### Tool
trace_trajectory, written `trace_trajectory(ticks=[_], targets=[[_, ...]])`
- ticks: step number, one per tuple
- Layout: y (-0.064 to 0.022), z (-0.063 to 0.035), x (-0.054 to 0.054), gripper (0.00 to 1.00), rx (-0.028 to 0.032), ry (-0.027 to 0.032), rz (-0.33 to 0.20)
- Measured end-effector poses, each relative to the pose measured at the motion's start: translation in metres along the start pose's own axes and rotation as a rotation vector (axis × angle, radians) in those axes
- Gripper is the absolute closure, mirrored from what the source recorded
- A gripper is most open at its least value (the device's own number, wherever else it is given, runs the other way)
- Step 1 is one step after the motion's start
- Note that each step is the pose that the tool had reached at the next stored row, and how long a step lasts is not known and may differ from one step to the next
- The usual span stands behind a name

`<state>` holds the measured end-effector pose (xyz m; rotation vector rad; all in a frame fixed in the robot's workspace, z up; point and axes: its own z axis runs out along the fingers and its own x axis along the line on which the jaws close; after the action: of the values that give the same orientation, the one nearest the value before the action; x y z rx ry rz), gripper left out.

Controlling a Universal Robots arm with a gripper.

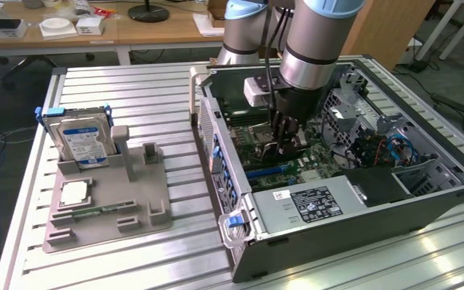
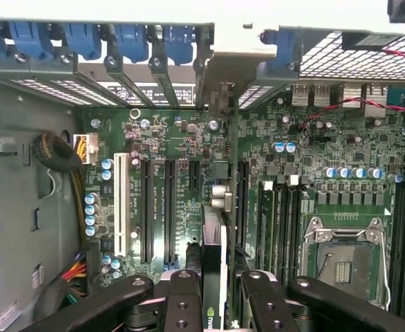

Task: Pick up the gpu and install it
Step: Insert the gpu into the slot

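Note:
My gripper [image 1: 286, 140] reaches down into the open computer case [image 1: 425, 199], just above the motherboard [image 1: 268, 166]. In the wrist view its two black fingers [image 2: 185, 287] are shut on the gpu [image 2: 213, 238], a thin dark card seen edge-on between them. The card runs from the gripper [image 2: 220, 283] towards the case's rear wall, where its silvery end bracket [image 2: 238, 50] sits among the blue slot clips [image 2: 130, 41]. It stands over the motherboard [image 2: 154, 131] beside two long black expansion slots [image 2: 169, 207]. I cannot tell whether its edge is in a slot.
A white slot [image 2: 121, 200], the bare processor socket [image 2: 344, 259] and memory slots [image 2: 278, 221] flank the card. Outside the case, a grey holder [image 1: 111, 205] carries a hard drive [image 1: 83, 142], a processor chip [image 1: 72, 192] and a green memory strip [image 1: 95, 211]. The power supply [image 1: 309, 202] fills the case's near end.

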<state>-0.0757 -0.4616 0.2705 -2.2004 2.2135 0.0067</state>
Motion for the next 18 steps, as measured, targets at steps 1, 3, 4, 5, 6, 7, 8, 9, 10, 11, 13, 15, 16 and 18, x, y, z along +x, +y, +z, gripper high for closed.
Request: trace_trajectory(ticks=[1, 3, 4, 5, 6, 7, 8, 9, 10, 11, 13, 15, 16, 18], targets=[[0.0, 0.0004, 0.0, 0.73, 0.0, 0.0001, 0.0], [0.0, 0.0004, 0.0, 0.73, -0.0001, 0.0003, 0.0], [0.0001, 0.0004, 0.0001, 0.73, -0.0001, 0.0003, 0.0], [0.0001, 0.0004, 0.0, 0.73, 0.0, 0.0001, 0.0], [0.0001, 0.0, 0.0, 0.73, 0.0, 0.0001, 0.0], [0.0, -0.0007, 0.0, 0.73, 0.0, 0.0, 0.0], [0.0, -0.0012, 0.0, 0.73, 0.0, 0.0001, 0.0], [0.0, -0.0014, 0.0, 0.73, 0.0001, -0.0002, 0.0], [0.0, -0.0017, 0.0, 0.73, 0.0001, -0.0004, 0.0], [0.0001, -0.0018, 0.0, 0.73, 0.0, -0.0006, 0.0], [0.0, -0.0022, 0.0, 0.73, 0.0, -0.0005, 0.0], [0.0, -0.0024, 0.0, 0.73, 0.0, -0.0006, 0.0], [0.0001, -0.0024, 0.0, 0.73, -0.0001, -0.0003, 0.0], [-0.0002, -0.0023, -0.0002, 0.73, 0.0, -0.0005, 0.0]])
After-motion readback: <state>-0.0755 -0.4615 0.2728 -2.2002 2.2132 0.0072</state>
